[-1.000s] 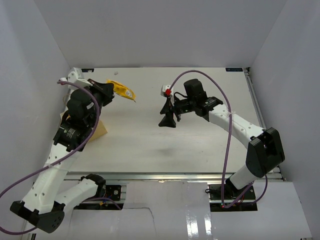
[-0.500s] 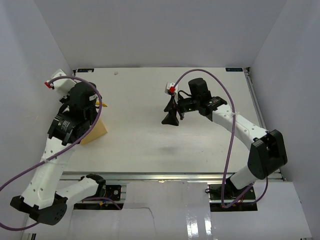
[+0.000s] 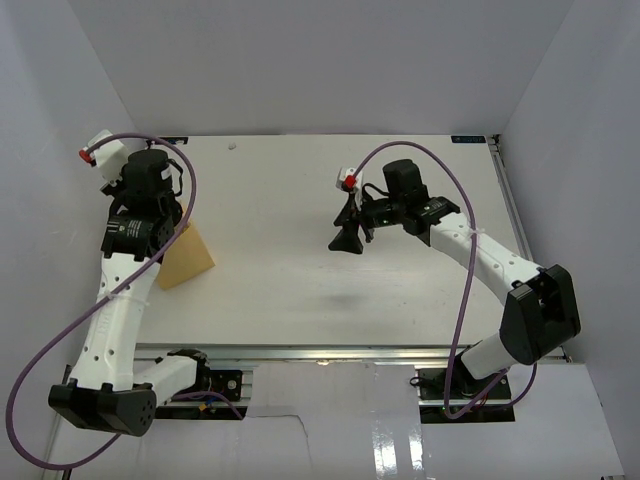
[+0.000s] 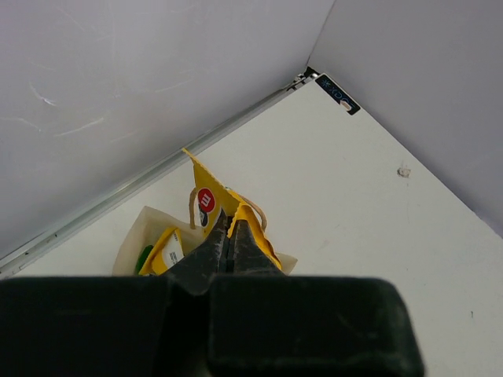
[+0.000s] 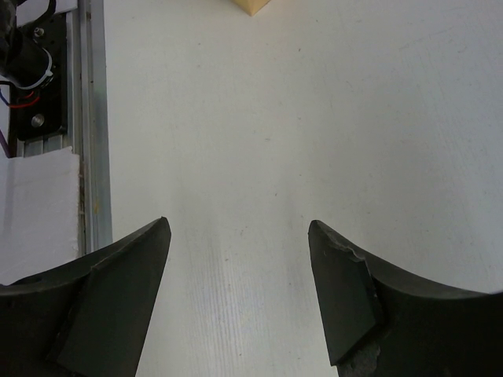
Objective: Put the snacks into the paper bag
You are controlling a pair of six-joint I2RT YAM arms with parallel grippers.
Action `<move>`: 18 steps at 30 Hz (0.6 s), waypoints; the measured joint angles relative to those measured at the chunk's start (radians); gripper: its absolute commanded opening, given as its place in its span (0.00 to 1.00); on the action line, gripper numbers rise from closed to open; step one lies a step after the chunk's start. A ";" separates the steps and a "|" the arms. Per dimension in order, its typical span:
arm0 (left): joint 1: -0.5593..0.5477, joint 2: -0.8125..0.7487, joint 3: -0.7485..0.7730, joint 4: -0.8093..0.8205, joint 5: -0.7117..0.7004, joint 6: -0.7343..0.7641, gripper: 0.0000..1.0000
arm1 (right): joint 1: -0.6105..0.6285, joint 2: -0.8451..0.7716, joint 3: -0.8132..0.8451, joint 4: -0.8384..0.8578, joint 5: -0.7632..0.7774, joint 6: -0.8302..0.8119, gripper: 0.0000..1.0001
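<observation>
Yellow M&M's pack (image 4: 207,199) over tan bag (image 4: 135,234)

**One clear mark: a white "m" on the yellow pack**

Over to the left wrist camera, and there it is: the yellow M&M's pack (image 4: 206,196) shows a red disc with a white lower-case "m" on it. That is the only mark that reads cleanly. Just beside it, down in the paper bag (image 4: 132,232), a yellow packet (image 4: 169,247) carries a white patch with dark print, too small to read. At the far left corner of the table (image 4: 377,236) sits a black sticker (image 4: 338,93) with pale marks, but no letters can be made out. From the top camera, a second sticker (image 3: 468,139) at the far right corner is only a dark sliver, also unreadable.
</observation>
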 measured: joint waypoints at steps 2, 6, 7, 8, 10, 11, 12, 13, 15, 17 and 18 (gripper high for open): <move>0.012 0.009 -0.003 0.011 0.014 0.010 0.00 | -0.004 -0.003 0.000 0.000 0.001 0.001 0.77; 0.031 0.005 -0.040 0.012 0.035 0.012 0.00 | -0.016 -0.008 0.000 0.000 0.001 0.004 0.77; 0.034 0.003 -0.050 0.008 0.037 0.011 0.00 | -0.017 -0.008 0.000 0.000 0.001 0.005 0.77; 0.038 0.001 -0.061 0.007 0.039 0.010 0.00 | -0.017 -0.008 0.000 0.000 0.001 0.005 0.77; 0.045 -0.003 -0.082 0.002 0.045 0.008 0.00 | -0.019 -0.008 0.000 0.000 0.001 0.008 0.77; 0.048 -0.004 -0.089 -0.001 0.048 0.006 0.00 | -0.021 -0.008 0.000 0.000 0.001 0.011 0.77; 0.050 -0.005 -0.095 -0.005 0.051 0.005 0.02 | -0.021 -0.008 0.000 0.000 0.001 0.012 0.77; 0.053 -0.006 -0.097 -0.012 0.056 0.005 0.24 | -0.022 -0.008 0.000 0.000 0.001 0.012 0.77; 0.054 -0.008 -0.097 -0.016 0.068 0.006 0.53 | -0.022 -0.008 0.000 0.000 0.001 0.015 0.77; 0.054 -0.019 -0.097 -0.015 0.089 0.000 0.86 | -0.023 -0.009 0.000 0.000 0.001 0.016 0.77; 0.054 -0.026 -0.097 -0.015 0.101 0.004 0.92 | -0.023 -0.009 0.000 0.000 0.002 0.016 0.77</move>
